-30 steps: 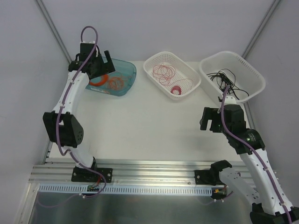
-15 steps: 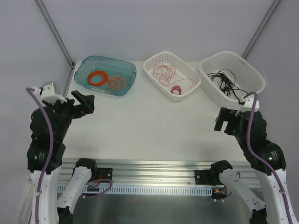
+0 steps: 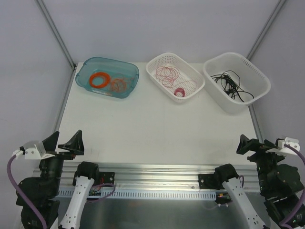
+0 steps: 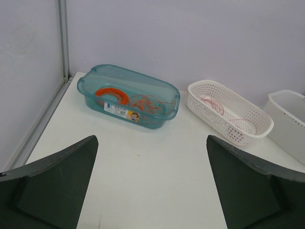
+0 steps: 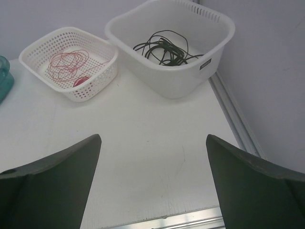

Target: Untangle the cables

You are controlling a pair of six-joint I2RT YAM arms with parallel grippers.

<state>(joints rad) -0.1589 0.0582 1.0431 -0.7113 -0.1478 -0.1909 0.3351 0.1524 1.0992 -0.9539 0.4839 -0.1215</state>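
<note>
Lying well apart along the far edge of the table (image 3: 143, 124), the orange cable (image 3: 117, 85) sits in the teal tub (image 3: 131, 71) (beside a thick orange ring (image 3: 99, 79)), the red cable (image 3: 167, 73) in the middle white basket (image 3: 157, 61), and the black cable (image 3: 229, 82) in the deeper white bin (image 3: 259, 76). The left gripper (image 4: 151, 140) and right gripper (image 5: 153, 138) hang near the front rail, fingers spread wide, holding nothing.

No legible text. Sticker (image 4: 122, 110) on teal tub (image 4: 164, 116) and tag (image 5: 206, 64) on white bin (image 5: 176, 83): print too small to read.
</note>
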